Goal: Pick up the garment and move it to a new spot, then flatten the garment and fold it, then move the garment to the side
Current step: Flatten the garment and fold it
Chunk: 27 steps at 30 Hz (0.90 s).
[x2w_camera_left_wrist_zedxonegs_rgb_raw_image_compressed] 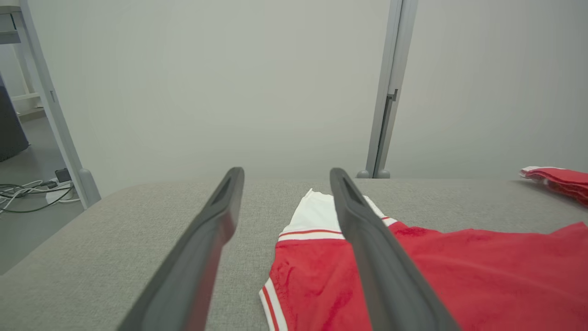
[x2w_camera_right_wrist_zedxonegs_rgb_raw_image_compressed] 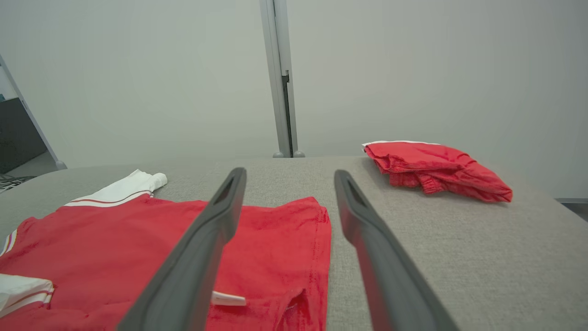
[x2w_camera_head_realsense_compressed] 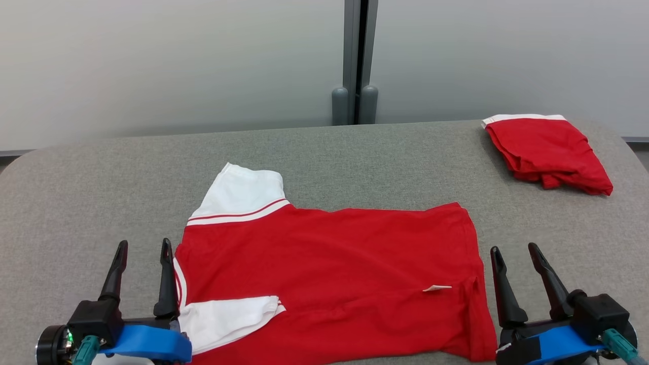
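Observation:
The garment [x2w_camera_head_realsense_compressed: 329, 274] is a red shirt with white sleeves, spread flat on the grey table near the front edge; it also shows as the shirt [x2w_camera_left_wrist_zedxonegs_rgb_raw_image_compressed: 459, 271] and the shirt [x2w_camera_right_wrist_zedxonegs_rgb_raw_image_compressed: 138, 243] in the wrist views. One white sleeve points to the back left, the other is folded onto the body at the front left. My left gripper [x2w_camera_head_realsense_compressed: 143, 248] stands open just left of the collar end, nothing between its fingers [x2w_camera_left_wrist_zedxonegs_rgb_raw_image_compressed: 216, 220]. At the shirt's hem on the right, my right gripper [x2w_camera_head_realsense_compressed: 514, 251] is open and empty too.
A folded red garment with a white band [x2w_camera_head_realsense_compressed: 547, 152] lies at the table's back right corner, also seen as a red pile [x2w_camera_right_wrist_zedxonegs_rgb_raw_image_compressed: 436, 170]. The grey table [x2w_camera_head_realsense_compressed: 355, 162] ends at a pale wall with a grey post [x2w_camera_head_realsense_compressed: 360, 61]. Cables lie on the floor [x2w_camera_left_wrist_zedxonegs_rgb_raw_image_compressed: 32, 193] to the left.

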{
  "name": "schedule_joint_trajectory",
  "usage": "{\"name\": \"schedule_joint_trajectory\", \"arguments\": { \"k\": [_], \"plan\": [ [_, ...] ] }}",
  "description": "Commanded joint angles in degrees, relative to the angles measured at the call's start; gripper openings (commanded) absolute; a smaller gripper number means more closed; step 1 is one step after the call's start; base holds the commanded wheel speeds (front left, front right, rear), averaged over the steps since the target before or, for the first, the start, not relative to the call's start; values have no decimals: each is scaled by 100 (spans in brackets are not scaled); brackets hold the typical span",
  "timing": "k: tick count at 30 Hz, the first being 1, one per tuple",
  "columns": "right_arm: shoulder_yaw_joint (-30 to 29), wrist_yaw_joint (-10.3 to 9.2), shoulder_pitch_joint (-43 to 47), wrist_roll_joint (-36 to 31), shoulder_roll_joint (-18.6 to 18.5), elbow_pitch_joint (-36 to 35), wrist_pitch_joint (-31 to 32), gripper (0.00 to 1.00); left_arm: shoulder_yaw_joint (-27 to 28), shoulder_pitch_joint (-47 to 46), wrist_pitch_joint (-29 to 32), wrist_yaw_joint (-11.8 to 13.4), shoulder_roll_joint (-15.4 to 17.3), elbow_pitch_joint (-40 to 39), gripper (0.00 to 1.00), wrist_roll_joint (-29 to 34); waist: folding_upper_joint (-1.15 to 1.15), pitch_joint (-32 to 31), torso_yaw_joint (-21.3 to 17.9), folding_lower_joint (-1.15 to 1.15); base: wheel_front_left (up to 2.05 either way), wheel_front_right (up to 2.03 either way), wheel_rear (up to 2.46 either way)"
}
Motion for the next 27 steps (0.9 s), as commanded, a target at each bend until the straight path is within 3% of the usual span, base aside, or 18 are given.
{"name": "schedule_joint_trajectory", "arguments": {
  "k": [1, 27],
  "plan": [
    [11, 3, 58, -66, 30, 10, -26, 100, -5, -40, -26, -36, 29, 63, 100, 70, -1, -7, 11, 0, 0, 0, 0],
    [-17, 3, 124, -288, 108, 169, 206, 100, -30, -75, -26, -38, 78, 363, 100, 189, -1, -30, 69, 0, 0, 0, 0]
  ]
}}
